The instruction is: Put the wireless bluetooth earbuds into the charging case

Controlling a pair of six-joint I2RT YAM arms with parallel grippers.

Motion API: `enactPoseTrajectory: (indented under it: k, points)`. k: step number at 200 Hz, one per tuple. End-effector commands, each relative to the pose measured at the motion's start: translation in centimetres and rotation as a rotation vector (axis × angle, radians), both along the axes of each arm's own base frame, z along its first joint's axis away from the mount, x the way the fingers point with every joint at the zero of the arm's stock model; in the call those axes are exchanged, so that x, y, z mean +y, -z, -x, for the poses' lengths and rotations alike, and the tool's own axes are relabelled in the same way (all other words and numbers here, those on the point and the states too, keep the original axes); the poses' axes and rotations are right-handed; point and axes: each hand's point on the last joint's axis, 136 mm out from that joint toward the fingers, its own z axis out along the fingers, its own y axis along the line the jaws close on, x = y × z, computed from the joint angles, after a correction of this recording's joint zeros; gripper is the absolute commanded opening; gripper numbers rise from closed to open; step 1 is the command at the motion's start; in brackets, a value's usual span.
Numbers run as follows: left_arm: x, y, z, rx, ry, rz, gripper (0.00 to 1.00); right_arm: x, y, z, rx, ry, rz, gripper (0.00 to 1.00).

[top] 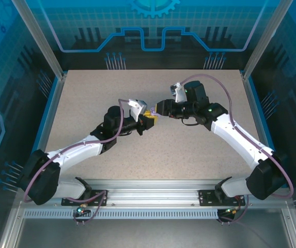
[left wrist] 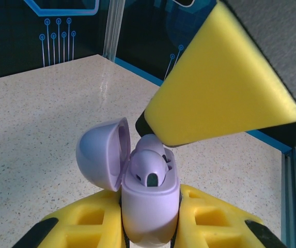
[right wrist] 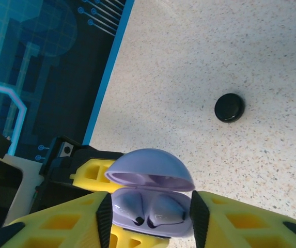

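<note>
A pale lavender charging case (left wrist: 150, 204) stands upright with my left gripper (left wrist: 150, 230) shut on its lower body, its lid (left wrist: 100, 155) hinged open to the left. Two lavender earbuds (right wrist: 149, 209) sit side by side in its wells. My right gripper (right wrist: 152, 222) hovers just over the case's mouth, jaws apart, one black pad on each side of the case and nothing held between them. One of its yellow fingers (left wrist: 220, 88) reaches down to the rear earbud (left wrist: 150, 142). In the top view both grippers meet over mid-table around the case (top: 150, 112).
A small round black case (right wrist: 229, 107) lies shut on the speckled table (right wrist: 230, 46), some way beyond the grippers. A blue-edged wall (right wrist: 106, 82) borders the table on the far side. The arms' bases are bolted to the rail (top: 148, 199) at the near edge.
</note>
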Motion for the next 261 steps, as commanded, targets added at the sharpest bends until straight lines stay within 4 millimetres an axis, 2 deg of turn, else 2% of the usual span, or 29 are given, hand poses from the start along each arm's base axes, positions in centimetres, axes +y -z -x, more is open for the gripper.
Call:
enactPoseTrajectory:
  k: [1,39,70,118,146,169,202,235,261]
  points:
    - [-0.1,-3.1,0.2,-0.092,0.008,0.03,0.0,-0.4,-1.4,0.9,-0.041,-0.005,0.035,0.49]
    - [0.1,-3.2,0.5,-0.1,0.008,0.029,0.0,-1.4,-2.3,1.2,-0.094,0.006,0.087,0.54]
    - [0.0,-3.9,1.3,-0.103,0.041,0.053,0.01,-3.4,-2.6,1.1,-0.14,0.067,0.169,0.57]
    - [-1.2,-5.5,3.2,-0.085,0.18,0.079,0.01,-7.4,-1.4,0.2,-0.099,0.172,0.199,0.55]
    - [-1.8,-7.3,4.3,-0.096,0.257,0.107,0.02,-8.5,-0.1,-0.1,-0.061,0.185,0.201,0.54]
    - [-2.1,-8.3,5.0,-0.101,0.304,0.123,0.02,-8.4,0.7,0.0,-0.047,0.161,0.195,0.54]
    - [-2.4,-9.4,5.2,-0.107,0.332,0.144,0.02,-7.1,1.6,0.3,-0.026,0.088,0.161,0.54]
    - [-3.0,-9.1,5.2,-0.082,0.351,0.138,0.02,-5.3,1.8,0.8,-0.023,0.004,0.144,0.53]
    - [-3.3,-8.3,4.4,-0.055,0.333,0.127,0.02,-3.8,1.0,1.3,-0.046,-0.058,0.13,0.53]
